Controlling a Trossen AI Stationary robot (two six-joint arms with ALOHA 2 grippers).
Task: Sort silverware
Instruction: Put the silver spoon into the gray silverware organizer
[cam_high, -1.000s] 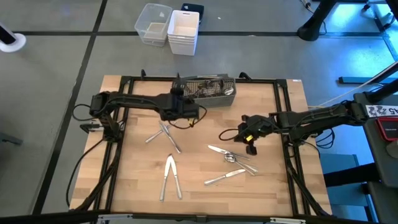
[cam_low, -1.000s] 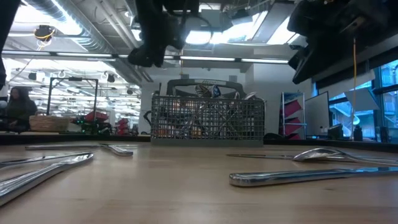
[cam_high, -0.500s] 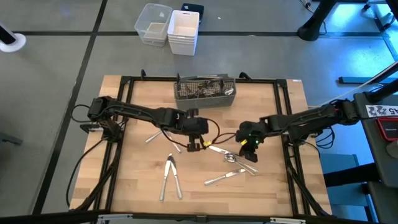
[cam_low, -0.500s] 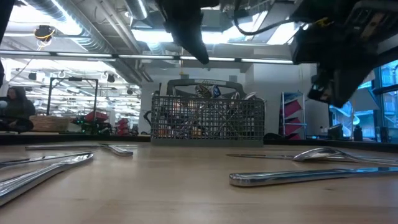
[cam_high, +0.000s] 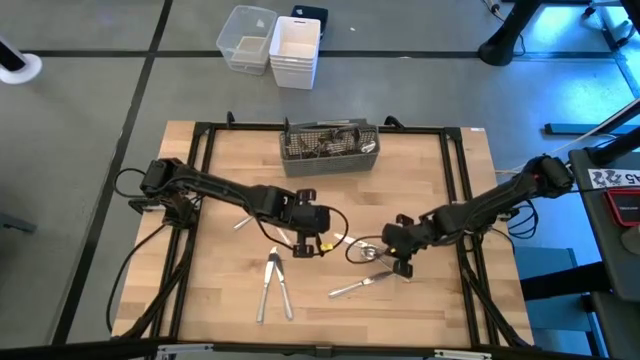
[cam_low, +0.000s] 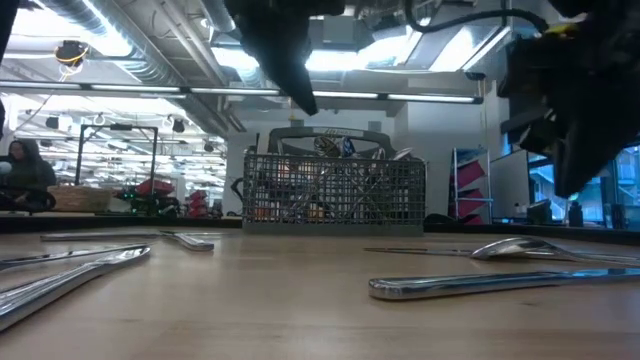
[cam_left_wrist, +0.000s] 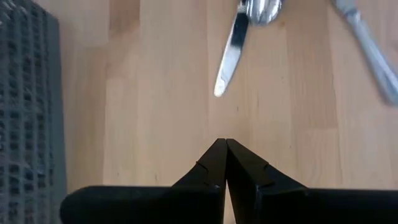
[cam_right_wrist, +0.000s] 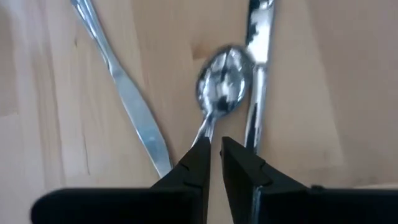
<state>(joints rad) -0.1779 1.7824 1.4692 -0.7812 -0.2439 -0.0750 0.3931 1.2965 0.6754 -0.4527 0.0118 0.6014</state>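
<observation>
Right pincer hangs low over the spoon, fingers a narrow slit apart straddling its handle, nothing gripped. The spoon lies on the tabletop right of centre, between two knives. The left pincer sits clenched and empty near the middle. More silverware lies near-left; the wire caddy waits at the far edge. Pick-up step: it looks set to drop, pinch the handle, lift.

Your wooden table carries the mesh caddy at its far edge — well beyond both pincers. Loose silverware lies flat on the wood: a spoon just ahead of the right gripper, knives near the left gripper.
</observation>
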